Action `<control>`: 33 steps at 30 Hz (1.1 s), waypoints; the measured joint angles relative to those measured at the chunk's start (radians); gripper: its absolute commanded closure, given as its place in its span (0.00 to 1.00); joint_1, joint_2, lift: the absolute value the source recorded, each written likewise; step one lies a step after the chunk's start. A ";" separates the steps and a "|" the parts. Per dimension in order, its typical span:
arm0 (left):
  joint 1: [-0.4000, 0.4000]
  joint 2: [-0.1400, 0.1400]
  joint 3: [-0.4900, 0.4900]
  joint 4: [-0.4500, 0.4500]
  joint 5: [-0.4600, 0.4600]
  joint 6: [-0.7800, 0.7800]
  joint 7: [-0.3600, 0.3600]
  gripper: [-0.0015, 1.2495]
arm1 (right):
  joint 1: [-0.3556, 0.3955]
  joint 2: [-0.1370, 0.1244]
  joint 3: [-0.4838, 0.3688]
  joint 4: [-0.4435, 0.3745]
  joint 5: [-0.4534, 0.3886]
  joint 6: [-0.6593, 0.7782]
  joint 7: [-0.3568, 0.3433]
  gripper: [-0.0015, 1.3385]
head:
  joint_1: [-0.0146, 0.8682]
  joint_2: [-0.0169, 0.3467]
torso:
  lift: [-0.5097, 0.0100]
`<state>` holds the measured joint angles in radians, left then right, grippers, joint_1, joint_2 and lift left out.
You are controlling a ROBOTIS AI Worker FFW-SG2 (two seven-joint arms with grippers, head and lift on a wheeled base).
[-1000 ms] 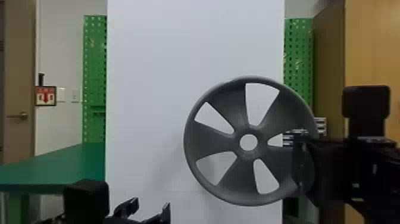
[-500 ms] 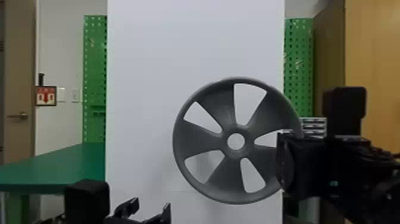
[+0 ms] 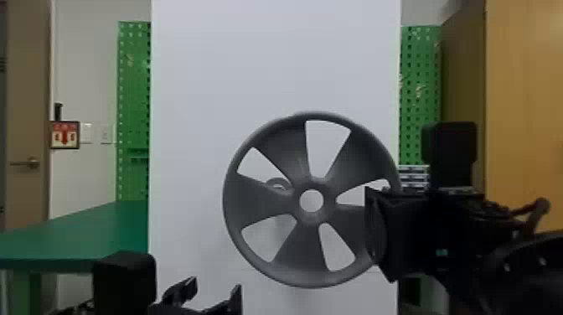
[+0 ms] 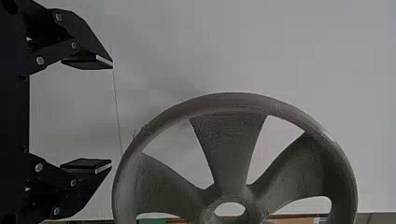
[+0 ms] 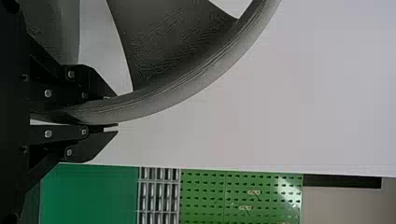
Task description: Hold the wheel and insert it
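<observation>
My right gripper (image 3: 379, 234) is at the grey five-spoked wheel (image 3: 268, 201), by its right edge in the head view. In the right wrist view the right gripper (image 5: 116, 111) is shut on the rim of the wheel (image 5: 187, 86). The wheel stands upright in front of the white panel (image 3: 209, 63). Through a spoke opening, a small round grey part (image 3: 274, 183) is visible behind it, left of the hub. Low at the left is my left gripper (image 3: 215, 288); in the left wrist view the left gripper (image 4: 112, 114) is open and empty, beside the wheel (image 4: 231, 135).
A green table (image 3: 79, 230) extends at the left behind the panel. Green pegboards (image 3: 421, 83) and a stack of grey trays (image 3: 412, 175) are in the background at the right, near a wooden cabinet (image 3: 523, 104).
My right arm has carried the wheel leftward in the head view, and the small round part has come into sight through a spoke opening. The left gripper has kept still.
</observation>
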<state>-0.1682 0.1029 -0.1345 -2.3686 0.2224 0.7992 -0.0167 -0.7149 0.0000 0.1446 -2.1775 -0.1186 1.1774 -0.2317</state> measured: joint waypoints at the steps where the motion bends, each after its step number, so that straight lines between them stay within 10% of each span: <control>1: 0.000 0.000 0.000 0.000 0.000 0.000 0.001 0.40 | 0.000 0.000 0.001 0.004 0.000 -0.003 -0.001 0.88 | 0.02 0.19 | 0.05; 33: -0.010 0.004 -0.012 0.006 0.002 0.005 0.009 0.40 | -0.041 0.000 0.119 0.074 -0.089 -0.078 -0.102 0.88 | 0.02 0.19 | 0.05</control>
<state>-0.1786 0.1074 -0.1466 -2.3631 0.2248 0.8037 -0.0076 -0.7557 0.0000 0.2636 -2.1036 -0.2078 1.0999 -0.3335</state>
